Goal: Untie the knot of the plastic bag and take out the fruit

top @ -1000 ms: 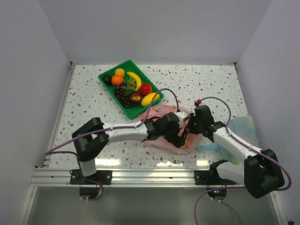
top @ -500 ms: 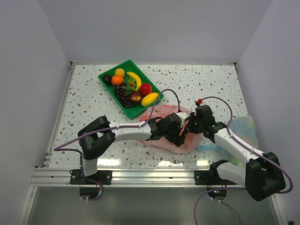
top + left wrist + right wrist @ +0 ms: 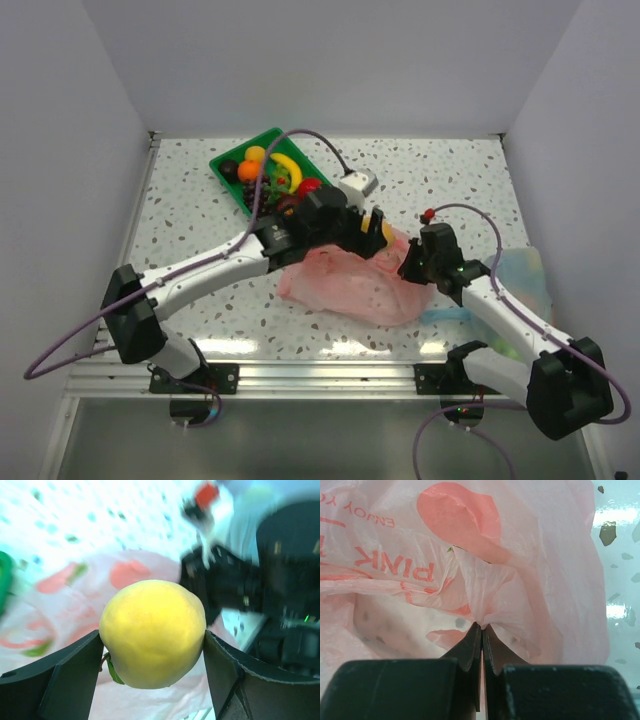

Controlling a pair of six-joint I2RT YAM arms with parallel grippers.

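**Carefully: a round fruit is riding in a wide grip**

Your left end effector (image 3: 152,676) is holding a yellow fruit (image 3: 152,630) across its widest part, with the jaws spread far apart and only the inner faces of the fingers (image 3: 75,677) touching it. It is hanging over the far edge of the pink plastic bag (image 3: 345,285), which is lying crumpled on the worktop (image 3: 450,170) between your two arms, just beside the green tray (image 3: 240,146).

Here is what is likely to bite you. The fruit is smooth and round, so a quick swing or a slight loosening could let it slide out and roll across the worktop. The tray is looking crowded, so a release from high up could bounce the fruit out or knock others loose.

Your right end effector (image 3: 481,640) is fully closed and pinching a fold of the thin film. A hard pull there could tear it.

The tray is holding an orange (image 3: 250,170), a banana (image 3: 287,165), a red apple (image 3: 310,186) and a near-black fruit (image 3: 229,170); your left arm is hiding some of the rest. I cannot tell whether any fruit is lying inside the bag, and the knot is not showing. A pale blue bag (image 3: 520,270) is sitting by your right arm, contents unclear.
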